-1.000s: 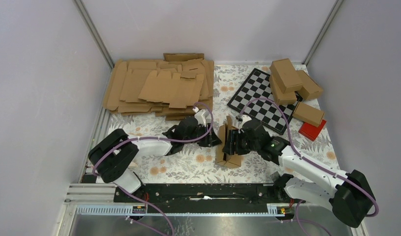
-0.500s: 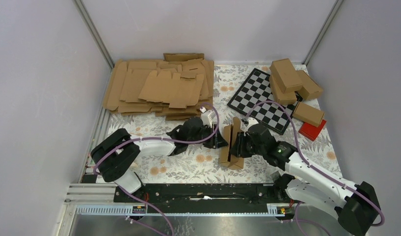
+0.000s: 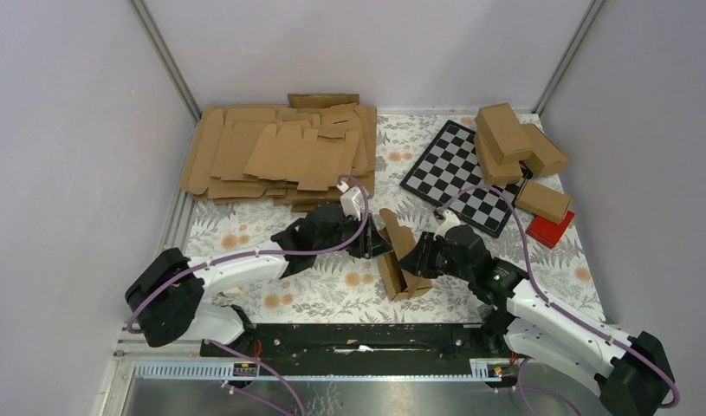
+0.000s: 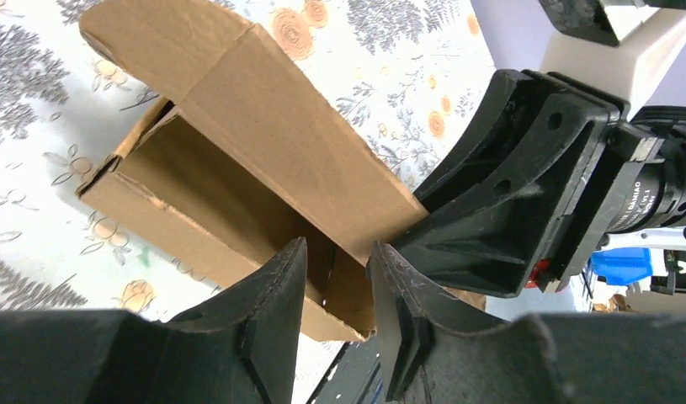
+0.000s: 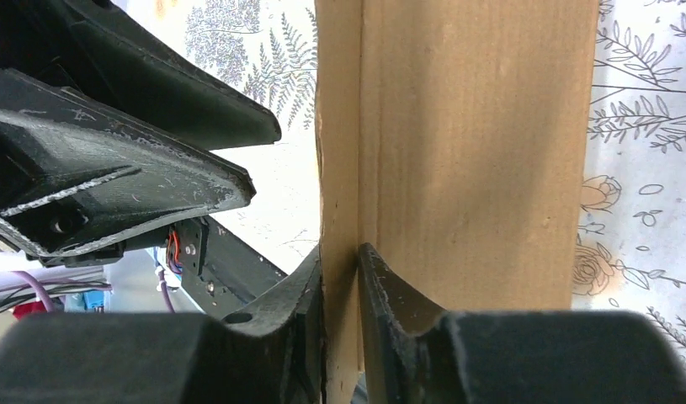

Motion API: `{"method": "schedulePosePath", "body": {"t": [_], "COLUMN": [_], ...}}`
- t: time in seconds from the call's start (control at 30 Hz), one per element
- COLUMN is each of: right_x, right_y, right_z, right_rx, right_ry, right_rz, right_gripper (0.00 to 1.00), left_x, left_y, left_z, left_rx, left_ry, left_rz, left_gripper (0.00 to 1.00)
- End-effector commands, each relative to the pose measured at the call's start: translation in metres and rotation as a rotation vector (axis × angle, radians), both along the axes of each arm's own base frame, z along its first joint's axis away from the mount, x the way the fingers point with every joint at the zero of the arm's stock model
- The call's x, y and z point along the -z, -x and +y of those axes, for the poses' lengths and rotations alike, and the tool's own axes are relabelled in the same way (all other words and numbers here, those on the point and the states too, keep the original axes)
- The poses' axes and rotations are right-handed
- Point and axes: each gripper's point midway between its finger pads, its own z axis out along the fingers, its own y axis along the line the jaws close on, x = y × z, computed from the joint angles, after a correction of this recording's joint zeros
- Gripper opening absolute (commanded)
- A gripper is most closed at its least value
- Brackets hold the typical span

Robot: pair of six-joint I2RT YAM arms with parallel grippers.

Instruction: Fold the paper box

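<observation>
The paper box (image 3: pixel 399 262) is a half-formed brown carton standing on the floral mat between both arms, its top flap leaning left. In the left wrist view its open trough (image 4: pixel 213 177) runs away from my fingers. My left gripper (image 3: pixel 377 245) sits at the carton's left side, jaws (image 4: pixel 337 265) apart with the end flap seen in the gap, touching neither pad. My right gripper (image 3: pixel 424 260) is shut on one thin cardboard wall, pinched between its fingertips (image 5: pixel 340 257). The carton's broad panel (image 5: pixel 474 143) rises right of that pinch.
A heap of flat brown blanks (image 3: pixel 280 156) fills the back left. A checkerboard (image 3: pixel 457 173), several folded cartons (image 3: pixel 514 143) and a red block (image 3: pixel 550 230) lie at the back right. A black rail (image 3: pixel 332 338) runs along the near edge.
My right gripper has closed onto the carton's wall. The carton has tilted, its top flap now leaning left. The left arm has swung its elbow leftward, gripper still at the carton.
</observation>
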Motion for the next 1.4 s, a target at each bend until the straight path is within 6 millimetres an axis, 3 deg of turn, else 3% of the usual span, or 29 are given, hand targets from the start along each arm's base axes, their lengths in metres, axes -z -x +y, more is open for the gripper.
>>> {"method": "schedulePosePath", "body": {"t": [0.0,0.2,0.33,0.5,0.77,0.93,1.07,1.2,1.37], "right_x": [-0.013,-0.003,-0.003,-0.009,-0.025,-0.037,-0.031,-0.021,-0.009], "right_y": [-0.005,-0.005,-0.001,-0.001,-0.002,-0.008,-0.008,-0.017,-0.029], "right_z": [0.016,0.012,0.017,0.020,0.021,0.021,0.020,-0.003,-0.040], "right_rx": [-0.010,-0.005,-0.045,-0.071,-0.117,-0.113,-0.119,-0.068,0.057], "right_ry": [-0.077,-0.042,-0.038,-0.039,-0.004,0.009,0.055,0.207,0.388], "right_rz": [-0.002,0.007,0.023,0.018,-0.018,-0.042,-0.007,-0.024,-0.049], "right_gripper": [0.29,0.41,0.77,0.99,1.00,1.00,1.00,0.99,1.00], "left_x": [0.003,-0.008,0.002,0.025,0.044,0.041,0.036,0.034,0.049], "left_y": [-0.004,-0.014,-0.021,-0.015,-0.015,-0.016,-0.015,-0.013,-0.008], "left_z": [0.023,0.063,0.084,0.097,0.097,0.095,0.085,0.076,0.069], "left_rx": [-0.063,-0.177,-0.247,-0.279,-0.282,-0.278,-0.255,-0.227,-0.202], "left_ry": [-0.032,-0.080,-0.123,-0.131,-0.143,-0.127,-0.078,-0.031,-0.039], "left_rz": [-0.004,-0.048,-0.024,0.037,0.077,0.068,0.086,0.096,0.155], "left_gripper": [0.38,0.39,0.40,0.41,0.42,0.44,0.46,0.45,0.41]}}
